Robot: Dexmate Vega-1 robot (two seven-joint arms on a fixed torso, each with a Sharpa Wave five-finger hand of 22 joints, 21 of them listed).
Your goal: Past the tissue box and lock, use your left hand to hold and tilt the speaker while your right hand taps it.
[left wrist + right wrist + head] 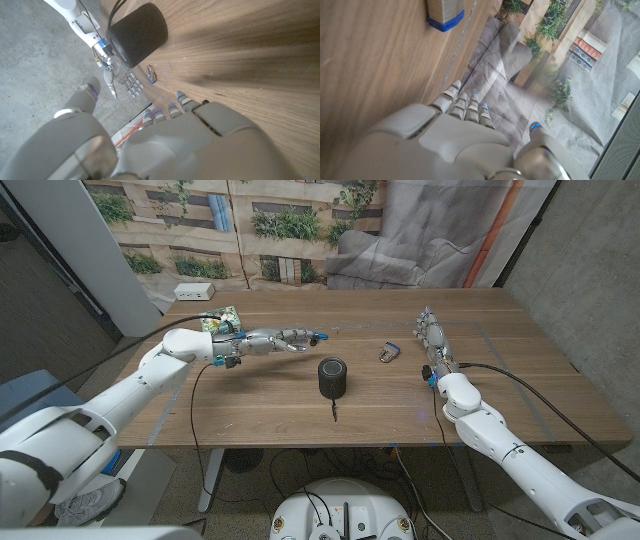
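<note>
The black cylindrical speaker (pixel 332 377) (pixel 137 32) stands upright near the middle of the table. A small metal lock (pixel 389 353) (pixel 151 73) lies to its right, a little farther back. The green tissue box (pixel 222 323) sits at the left, partly hidden behind my left wrist. My left hand (pixel 285 340) (pixel 165 140) hovers left of and beyond the speaker, fingers apart, holding nothing and clear of it. My right hand (pixel 432 340) (pixel 465 140) stands right of the lock with fingers extended and nothing in it.
A white power strip (pixel 194 292) lies at the table's far left edge. A cable (pixel 195 395) runs from my left wrist across the table's left part. The metal lock with a blue band (pixel 444 11) sits on the wood left of my right hand. Draped cloth (pixel 400 250) hangs behind the table.
</note>
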